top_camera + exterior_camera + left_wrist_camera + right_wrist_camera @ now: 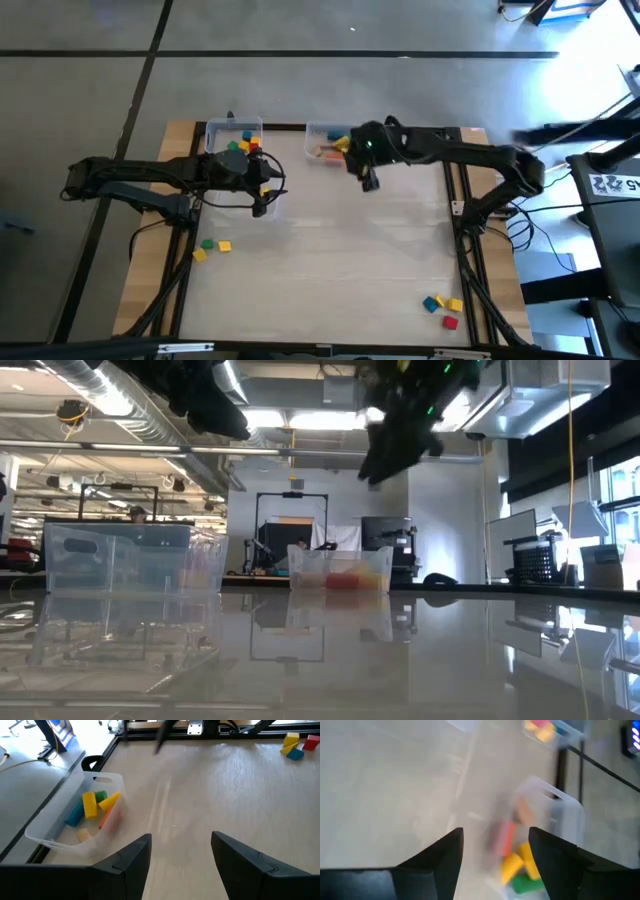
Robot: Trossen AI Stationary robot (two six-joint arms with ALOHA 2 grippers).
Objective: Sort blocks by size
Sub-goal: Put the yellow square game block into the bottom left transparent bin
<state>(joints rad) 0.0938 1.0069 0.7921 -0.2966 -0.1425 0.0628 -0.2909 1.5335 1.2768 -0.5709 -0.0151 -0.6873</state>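
Overhead, the right gripper (369, 180) hangs above the tabletop (340, 260) just in front of the right bin (318, 133), its fingers spread wide with nothing between them. That bin holds yellow, green, red, blue and tan blocks (517, 862). The left gripper (262, 205) hovers beside the left bin (215, 130), likewise wide and empty; that bin also holds mixed blocks (243, 145). Loose blocks lie in two small clusters: yellow and green ones (211, 247) near the left front edge, and blue, yellow and red ones (443, 308) near the right front corner.
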